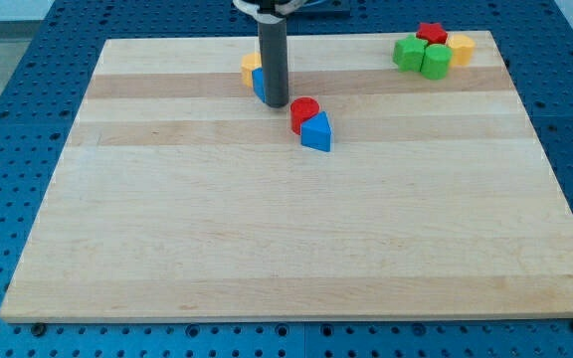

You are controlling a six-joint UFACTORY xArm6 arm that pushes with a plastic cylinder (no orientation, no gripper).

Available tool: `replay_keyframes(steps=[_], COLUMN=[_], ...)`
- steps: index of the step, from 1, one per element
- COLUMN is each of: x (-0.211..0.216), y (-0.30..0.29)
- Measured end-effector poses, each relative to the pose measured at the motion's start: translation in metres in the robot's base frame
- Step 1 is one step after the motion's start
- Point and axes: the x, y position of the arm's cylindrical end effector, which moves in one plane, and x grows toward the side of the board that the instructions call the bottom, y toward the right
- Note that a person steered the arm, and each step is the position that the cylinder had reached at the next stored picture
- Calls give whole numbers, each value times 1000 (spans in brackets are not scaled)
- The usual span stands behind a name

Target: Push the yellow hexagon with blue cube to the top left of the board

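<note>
The yellow hexagon (251,68) lies near the board's top edge, left of centre, mostly visible beside my rod. The blue cube (259,84) sits just below it, touching it, and only its left side shows. My tip (276,103) rests on the board at the blue cube's right side, touching or nearly touching it. Both blocks are left of my rod.
A red cylinder (304,111) and a blue triangular block (317,132) sit together just right and below my tip. At the top right corner a cluster holds a red star (431,33), two green blocks (409,53) (436,61) and a yellow block (460,49). The wooden board (267,249) lies on a blue perforated table.
</note>
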Motion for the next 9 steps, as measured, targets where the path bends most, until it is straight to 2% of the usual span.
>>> replay_keyframes(steps=[5, 9], x=[-89, -95], y=[0, -48])
